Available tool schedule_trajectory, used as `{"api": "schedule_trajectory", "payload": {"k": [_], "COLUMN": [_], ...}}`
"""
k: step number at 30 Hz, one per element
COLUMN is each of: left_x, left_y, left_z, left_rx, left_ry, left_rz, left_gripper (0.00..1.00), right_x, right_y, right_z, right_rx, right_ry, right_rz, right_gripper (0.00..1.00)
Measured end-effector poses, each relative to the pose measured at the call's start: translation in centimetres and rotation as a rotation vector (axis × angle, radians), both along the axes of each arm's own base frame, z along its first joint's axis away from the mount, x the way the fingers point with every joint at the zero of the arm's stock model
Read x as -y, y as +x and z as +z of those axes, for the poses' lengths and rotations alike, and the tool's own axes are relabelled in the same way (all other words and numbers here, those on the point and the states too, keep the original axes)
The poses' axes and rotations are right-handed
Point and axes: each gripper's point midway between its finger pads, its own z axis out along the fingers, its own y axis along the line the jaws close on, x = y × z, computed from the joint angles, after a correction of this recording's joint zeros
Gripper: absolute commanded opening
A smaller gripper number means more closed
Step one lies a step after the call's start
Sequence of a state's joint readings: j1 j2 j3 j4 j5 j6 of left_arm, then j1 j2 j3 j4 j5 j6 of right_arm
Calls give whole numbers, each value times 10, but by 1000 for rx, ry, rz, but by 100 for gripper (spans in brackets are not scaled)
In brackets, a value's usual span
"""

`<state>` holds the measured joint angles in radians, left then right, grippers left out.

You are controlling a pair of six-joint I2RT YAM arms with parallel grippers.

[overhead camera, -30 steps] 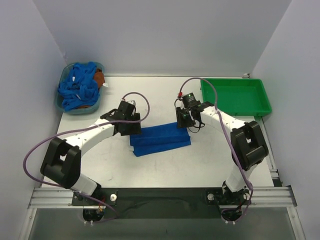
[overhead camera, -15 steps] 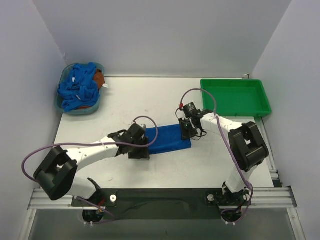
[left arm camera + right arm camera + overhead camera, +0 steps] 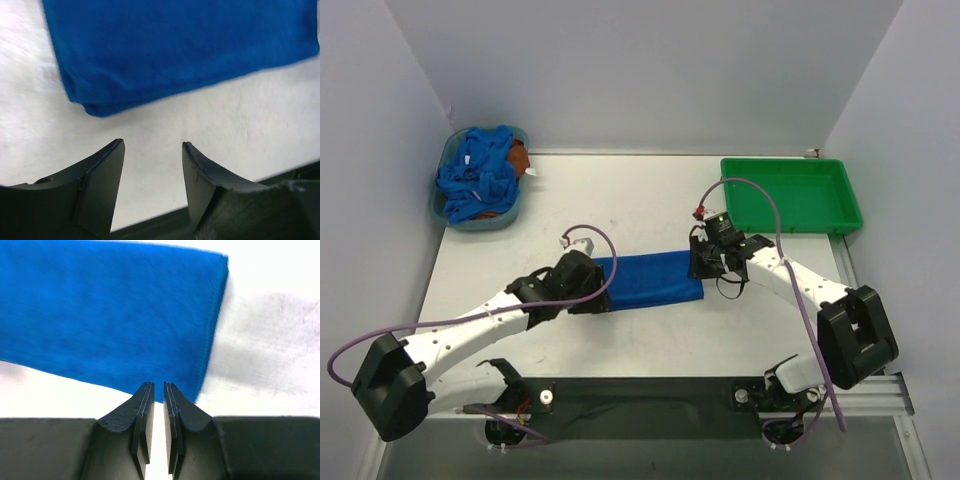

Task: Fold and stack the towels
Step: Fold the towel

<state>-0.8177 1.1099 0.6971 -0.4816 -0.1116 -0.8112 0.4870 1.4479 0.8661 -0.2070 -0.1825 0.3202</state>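
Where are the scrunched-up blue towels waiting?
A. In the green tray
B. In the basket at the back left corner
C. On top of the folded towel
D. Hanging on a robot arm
B. The scrunched-up towels are heaped in the basket at the table's far left corner, well apart from the folded towel lying flat between the two arms.

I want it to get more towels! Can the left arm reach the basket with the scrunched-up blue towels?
Probably yes. The left claw is open and empty beside the folded towel, and only bare table lies between it and the basket. The crumpled towels there are heaped up, uncovered.
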Motion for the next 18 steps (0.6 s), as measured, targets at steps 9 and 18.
{"api": "schedule_trajectory", "payload": {"k": [9,18], "left_x": [-23,-34], "left_y": [69,38], "left_z": [-18,-67], "left_rx": [37,-63], "left_ry": [72,-8], "left_rz": [211,315], "left_gripper": [54,39], "right_x": [-24,7], "right_y": [14,-19], "right_z": [9,-48], "right_rx": [50,-130], "right_ry": [148,177], "right_rz": [-64,-236], "right_gripper": [15,14]}}
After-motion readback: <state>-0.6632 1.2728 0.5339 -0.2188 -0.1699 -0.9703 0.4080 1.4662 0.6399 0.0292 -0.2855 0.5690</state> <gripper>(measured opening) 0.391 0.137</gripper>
